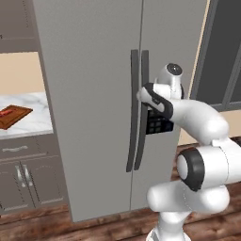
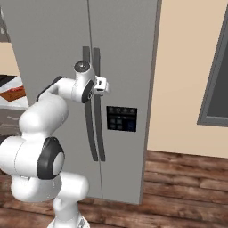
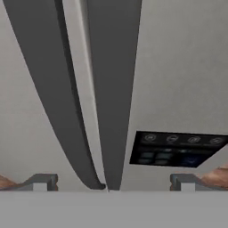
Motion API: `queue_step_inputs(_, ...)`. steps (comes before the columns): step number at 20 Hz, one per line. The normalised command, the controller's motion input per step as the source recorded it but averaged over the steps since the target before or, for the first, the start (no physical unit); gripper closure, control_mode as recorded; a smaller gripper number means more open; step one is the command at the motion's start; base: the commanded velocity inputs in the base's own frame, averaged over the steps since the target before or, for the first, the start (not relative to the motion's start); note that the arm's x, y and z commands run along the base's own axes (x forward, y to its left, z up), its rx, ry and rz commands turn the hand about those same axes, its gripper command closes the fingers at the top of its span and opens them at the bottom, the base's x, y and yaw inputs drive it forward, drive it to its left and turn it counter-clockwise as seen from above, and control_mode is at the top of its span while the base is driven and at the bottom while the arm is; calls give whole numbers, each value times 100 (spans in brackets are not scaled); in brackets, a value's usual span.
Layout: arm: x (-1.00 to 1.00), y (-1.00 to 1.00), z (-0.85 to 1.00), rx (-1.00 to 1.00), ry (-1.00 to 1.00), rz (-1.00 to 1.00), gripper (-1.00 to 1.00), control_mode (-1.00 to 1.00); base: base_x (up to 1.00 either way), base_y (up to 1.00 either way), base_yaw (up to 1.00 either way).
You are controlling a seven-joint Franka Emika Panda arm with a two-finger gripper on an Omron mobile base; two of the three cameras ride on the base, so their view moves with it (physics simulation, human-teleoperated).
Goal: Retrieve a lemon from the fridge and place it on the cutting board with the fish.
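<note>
The gripper (image 3: 113, 180) has its jaws spread wide with nothing between them, just in front of the two dark handles (image 3: 109, 89) of the fridge (image 1: 94, 94), whose doors are closed. Off to the left, the cutting board (image 1: 14, 116) lies on the marble counter (image 1: 33, 124) with the fish (image 1: 4, 113) on it.

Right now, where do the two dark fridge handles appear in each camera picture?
Left base view: the handles stand at centre, running down the fridge's door seam, with the open tool at their upper part.
Right base view: handles left of centre, partly behind the arm.
Hand view: handles run large from the top to the bottom centre.
Shared landmark: the dark control panel, right of the handles.
</note>
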Motion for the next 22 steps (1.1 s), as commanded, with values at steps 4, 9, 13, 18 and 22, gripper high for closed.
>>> queue_step_inputs(4, 37, 0, -9, 0, -9, 0, -100, -100, 0, 0, 0)
queue_step_inputs(9, 26, 0, -3, 0, -8, 0, -100, -100, 0, 0, 0)
queue_step_inputs(13, 25, 0, -4, 0, -8, 0, -100, -100, 0, 0, 0)
queue_step_inputs(18, 23, 0, -2, 0, -5, 0, -100, -100, 0, 0, 0)
queue_step_inputs(22, 31, 0, -3, 0, -2, 0, -100, -100, 0, 0, 0)
